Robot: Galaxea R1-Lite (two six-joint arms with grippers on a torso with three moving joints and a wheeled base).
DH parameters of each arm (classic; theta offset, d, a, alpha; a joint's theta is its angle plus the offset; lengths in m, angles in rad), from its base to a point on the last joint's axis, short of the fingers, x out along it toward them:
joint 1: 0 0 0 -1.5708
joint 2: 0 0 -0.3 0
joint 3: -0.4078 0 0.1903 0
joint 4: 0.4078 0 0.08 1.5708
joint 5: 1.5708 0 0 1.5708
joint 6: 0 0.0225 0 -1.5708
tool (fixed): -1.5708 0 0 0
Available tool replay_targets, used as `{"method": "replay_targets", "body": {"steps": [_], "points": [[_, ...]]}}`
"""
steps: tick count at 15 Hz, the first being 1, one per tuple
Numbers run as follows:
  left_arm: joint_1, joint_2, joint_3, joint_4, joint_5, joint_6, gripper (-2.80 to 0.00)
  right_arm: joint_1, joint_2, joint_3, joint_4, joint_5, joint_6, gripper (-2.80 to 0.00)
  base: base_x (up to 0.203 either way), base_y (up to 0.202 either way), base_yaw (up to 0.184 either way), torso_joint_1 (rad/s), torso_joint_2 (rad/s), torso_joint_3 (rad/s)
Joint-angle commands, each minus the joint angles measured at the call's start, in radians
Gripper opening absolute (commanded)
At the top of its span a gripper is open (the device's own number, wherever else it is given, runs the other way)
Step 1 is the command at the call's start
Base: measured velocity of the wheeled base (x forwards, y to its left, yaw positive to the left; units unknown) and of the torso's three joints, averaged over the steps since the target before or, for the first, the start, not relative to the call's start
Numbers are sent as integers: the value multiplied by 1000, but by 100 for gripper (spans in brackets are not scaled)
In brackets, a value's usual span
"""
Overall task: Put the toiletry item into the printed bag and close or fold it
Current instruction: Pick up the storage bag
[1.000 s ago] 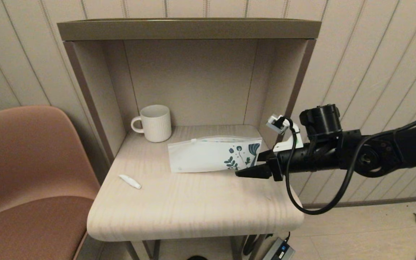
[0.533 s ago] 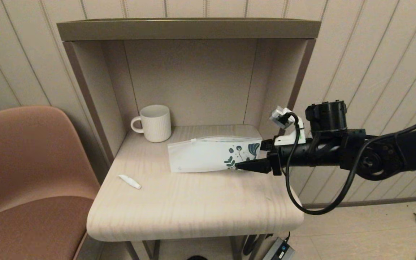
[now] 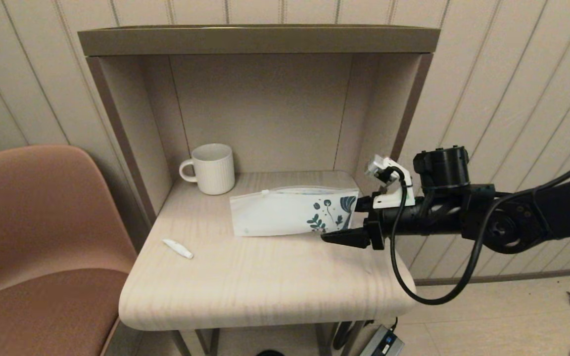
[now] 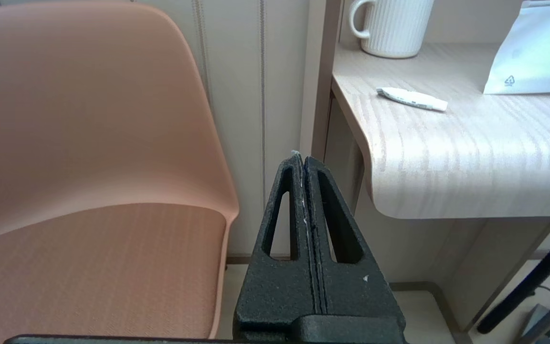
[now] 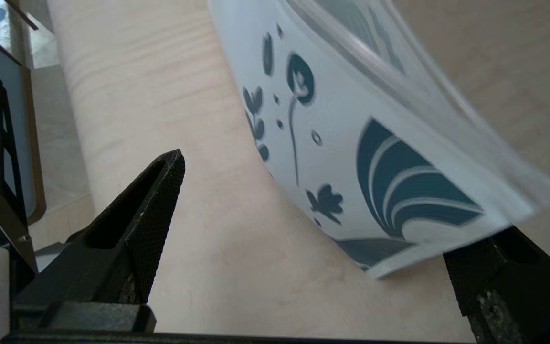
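The printed bag point(image 3: 290, 211) lies across the back of the table, zip edge to the rear and teal print at its right end. My right gripper point(image 3: 344, 220) is open at that printed end. In the right wrist view the bag's printed corner point(image 5: 389, 172) sits between the spread fingers of the right gripper point(image 5: 322, 205), close to one finger point(image 5: 494, 267); I cannot tell if they touch. The toiletry item point(image 3: 177, 248), a small white tube, lies alone near the table's left edge. My left gripper point(image 4: 302, 160) is shut and empty, parked low beside the table.
A white ribbed mug point(image 3: 209, 168) stands at the back left of the table point(image 3: 265, 291), inside a three-walled alcove with a shelf point(image 3: 258, 39) above. A pink chair point(image 3: 32, 232) stands against the table's left side. The left wrist view shows tube point(image 4: 411, 99) and mug point(image 4: 392, 26).
My right gripper rose a little toward the bag's printed end, then dipped again, and its fingers now stand slightly wider apart. The bag, tube and mug have not moved.
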Motion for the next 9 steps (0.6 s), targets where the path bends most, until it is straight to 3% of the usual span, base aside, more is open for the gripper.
{"method": "replay_targets", "body": {"steps": [1, 9], "points": [[0, 1, 0, -1, -1, 0, -280, 1, -10, -8, 9, 5, -2, 0, 0, 0, 0, 0, 0, 0], [0, 1, 0, -1, 0, 0, -280, 1, -8, -52, 61, 5, -2, 0, 0, 0, 0, 0, 0, 0]]}}
